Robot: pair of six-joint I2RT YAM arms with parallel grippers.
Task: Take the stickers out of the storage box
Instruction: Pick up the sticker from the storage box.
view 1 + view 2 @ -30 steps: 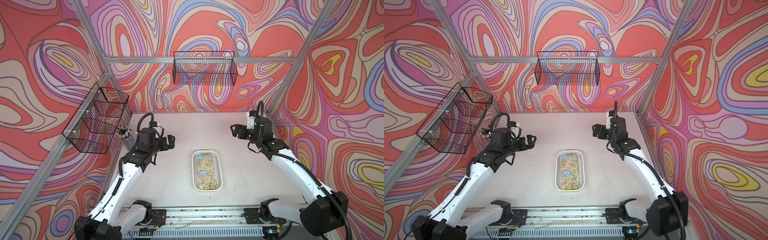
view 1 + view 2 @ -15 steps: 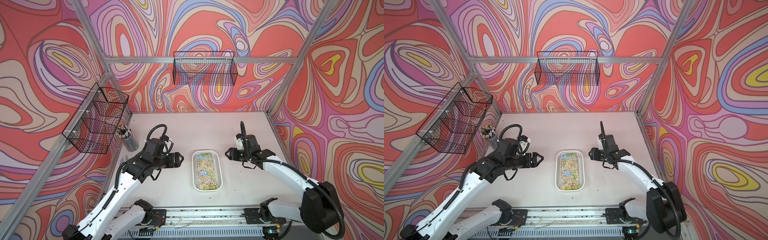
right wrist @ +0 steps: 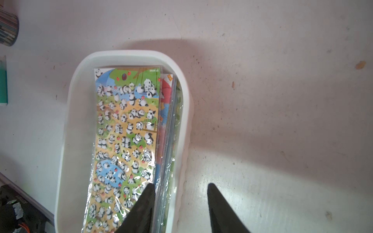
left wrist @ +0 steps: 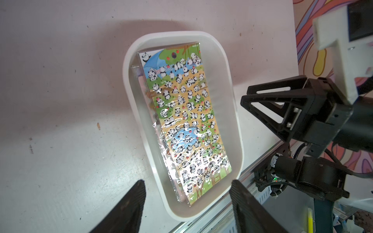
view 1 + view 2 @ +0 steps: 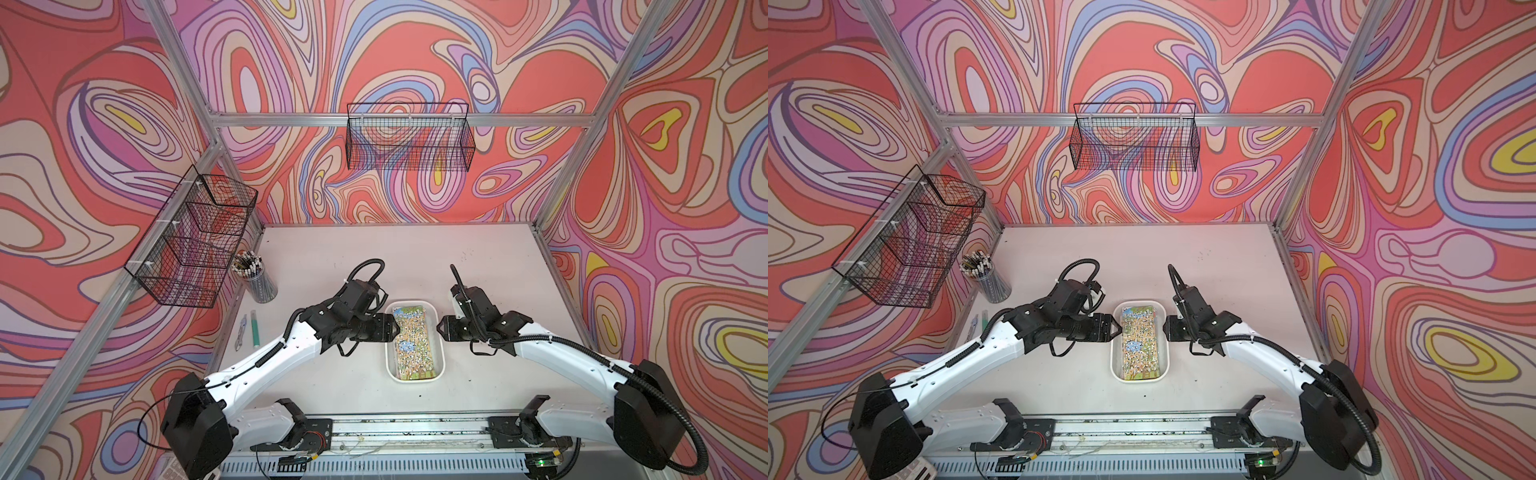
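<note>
The stickers (image 3: 125, 129) lie stacked in the storage box (image 3: 80, 129), centre, near side. My right claw (image 3: 180, 184) is apart, straddling its right wall. My left claw (image 4: 187, 181) is apart and empty at the left rim. Risk: closing pinches the wall and lifts the box; the glossy stack may slide.

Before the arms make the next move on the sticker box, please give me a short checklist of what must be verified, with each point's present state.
1. Stickers lie stacked inside the storage box: ok.
2. Right gripper astride the box's long wall, one fingertip inside beside the stack, one outside: ok.
3. Right jaws closed on that wall: not ok, a gap shows outside.
4. Left gripper at the opposite long rim, jaws apart: ok.
5. Left fingertips touching the box: cannot tell.
</note>
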